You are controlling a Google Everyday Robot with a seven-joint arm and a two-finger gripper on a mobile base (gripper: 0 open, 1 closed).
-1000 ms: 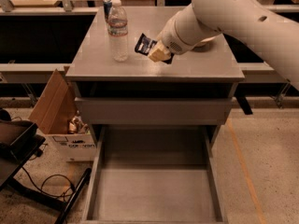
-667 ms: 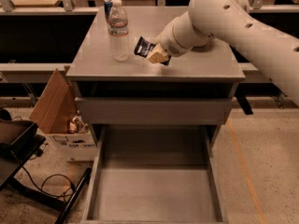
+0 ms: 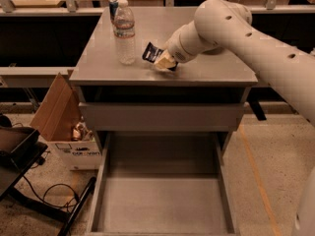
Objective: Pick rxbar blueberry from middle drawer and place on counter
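Note:
The rxbar blueberry (image 3: 150,52), a dark wrapper with pale print, is at the tip of my opening gripper (image 3: 162,62) just above the grey counter (image 3: 206,70), tilted with its upper end up and to the left. The gripper reaches in from the right on the white arm (image 3: 231,28), over the middle of the counter near its front. The middle drawer (image 3: 162,200) is pulled open below, and its flat grey bottom is bare.
A clear water bottle (image 3: 125,31) stands on the counter left of the bar, with a can (image 3: 113,6) behind it. A closed drawer front (image 3: 162,117) sits under the counter. An open cardboard box (image 3: 69,127) and cables lie on the floor at the left.
The arm has shifted slightly lower and left over the counter, with the gripper now opening to release the bar. The bottle and drawer have not moved.

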